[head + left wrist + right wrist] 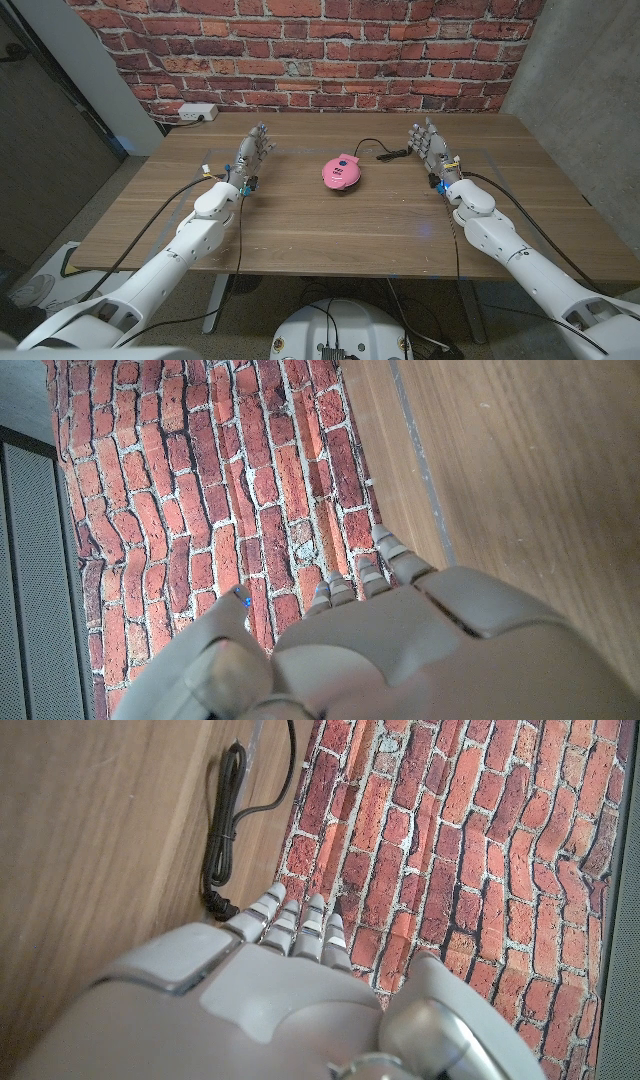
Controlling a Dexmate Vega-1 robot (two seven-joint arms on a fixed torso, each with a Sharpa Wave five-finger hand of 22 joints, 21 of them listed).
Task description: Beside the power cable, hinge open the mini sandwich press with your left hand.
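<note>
sandwich press (pixel 341 170), pink, round, lid down, sits on the wooden tabletop (pixel 330 225) just past its centre, toward 12 o'clock. power cable (pixel 385 152), black, runs from the press's rear toward 1 o'clock and ends in a bundled coil near the right hand; right wrist view shows the coil (pixel 222 820) lying on the wood close to the brick wall (pixel 450 840). left hand (pixel 252 158) stands at 9 o'clock of the press, well apart from it, fingers straight and slightly spread, holding nothing. right hand (pixel 430 150) stands at 3 o'clock of the press, fingers level and apart, holding nothing. white power strip (pixel 198 112) sits against the wall at 10 o'clock.
</note>
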